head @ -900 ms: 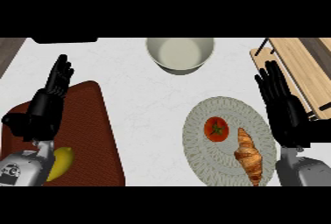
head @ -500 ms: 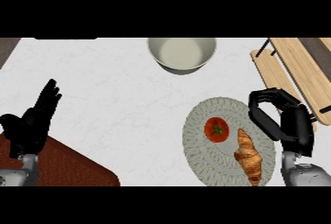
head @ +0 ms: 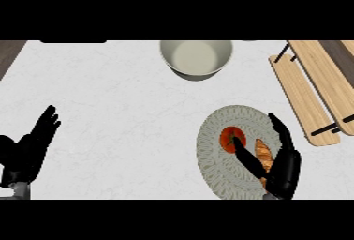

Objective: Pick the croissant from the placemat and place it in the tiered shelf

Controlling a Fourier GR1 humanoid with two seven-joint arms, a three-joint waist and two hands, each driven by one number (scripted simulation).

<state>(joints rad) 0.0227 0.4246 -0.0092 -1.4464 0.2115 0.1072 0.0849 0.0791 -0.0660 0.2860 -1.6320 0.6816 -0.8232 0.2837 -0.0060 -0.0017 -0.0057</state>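
A white marbled desk [head: 124,103] seen steeply from above. Toward the lower right lies a round, pale grey woven placemat [head: 221,173]. On it sits a croissant [head: 263,152], golden brown and lying lengthwise, with a red tomato [head: 230,137] just beside it to the left. The right hand [head: 280,171] comes in from the lower edge and rests over the croissant: its thumb slants away to the left, its tip at the tomato, and its fingers [head: 282,133] stretch along the right, so the pastry sits between them, with the fingers only slightly bent rather than wrapped round it. The wooden tiered shelf [head: 311,89] stands at the right edge, well apart from the croissant. A pale round bowl [head: 197,58] sits at the top centre. The left hand [head: 31,150] shows at the left edge, open with fingers up, holding nothing.
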